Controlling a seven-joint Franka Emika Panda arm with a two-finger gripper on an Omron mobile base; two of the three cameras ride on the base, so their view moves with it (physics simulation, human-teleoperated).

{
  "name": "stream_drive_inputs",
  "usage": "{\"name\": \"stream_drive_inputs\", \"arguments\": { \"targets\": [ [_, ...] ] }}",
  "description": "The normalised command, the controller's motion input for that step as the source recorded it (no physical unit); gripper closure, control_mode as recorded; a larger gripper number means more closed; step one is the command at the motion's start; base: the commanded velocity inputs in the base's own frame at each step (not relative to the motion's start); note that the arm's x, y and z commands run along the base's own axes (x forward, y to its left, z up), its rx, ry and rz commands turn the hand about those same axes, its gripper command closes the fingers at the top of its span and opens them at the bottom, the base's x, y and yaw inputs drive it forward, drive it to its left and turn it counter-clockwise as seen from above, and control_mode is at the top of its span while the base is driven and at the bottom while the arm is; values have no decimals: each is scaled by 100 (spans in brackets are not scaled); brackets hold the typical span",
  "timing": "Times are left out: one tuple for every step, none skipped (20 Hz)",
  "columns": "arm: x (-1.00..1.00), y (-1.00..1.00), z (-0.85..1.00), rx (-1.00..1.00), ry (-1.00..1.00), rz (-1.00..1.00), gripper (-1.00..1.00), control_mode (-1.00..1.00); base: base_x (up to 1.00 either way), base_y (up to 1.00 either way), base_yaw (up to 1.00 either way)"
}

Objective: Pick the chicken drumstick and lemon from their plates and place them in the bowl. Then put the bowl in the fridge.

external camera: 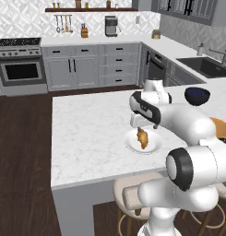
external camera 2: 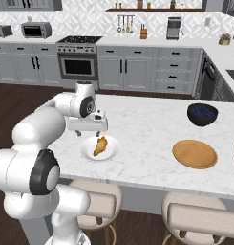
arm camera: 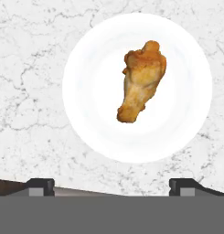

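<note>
Arm reaches forward from the base, elbow bent, wrist turned down over the near part of the table (external camera 2: 147,129). End effector (external camera 2: 90,135) hangs above the white plate (external camera 2: 111,152), jaws spread wide, holding nothing, touching nothing. Chicken drumstick (arm camera: 141,80) lies on that plate, off centre in the hand view. Right base view adds the bare wooden plate (external camera 2: 195,154), then the navy bowl (external camera 2: 202,114) beyond it.
</note>
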Motion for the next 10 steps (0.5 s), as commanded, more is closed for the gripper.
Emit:
{"name": "stream_drive_inputs", "arguments": {
  "targets": [
    [100,-25,-59,0,18,-10,-100,-100,0,0,0],
    [98,-22,-62,-1,14,-10,-100,-100,0,0,0],
    [87,-5,-59,-3,8,-8,-100,-100,0,0,0],
    [83,0,-58,-3,4,-7,-100,-100,0,0,0],
    [79,-7,-47,0,1,-5,-100,-100,0,0,0],
    [76,-7,-41,0,1,-3,-100,-100,0,0,0],
    [75,-4,-40,0,2,-3,-100,-100,0,0,0],
    [77,-3,-41,0,3,-3,-100,-100,0,0,0],
    [76,-3,-43,0,4,-3,-100,-100,0,0,0],
    [79,-10,-47,0,6,-4,-100,-100,0,0,0]
  ]
}}
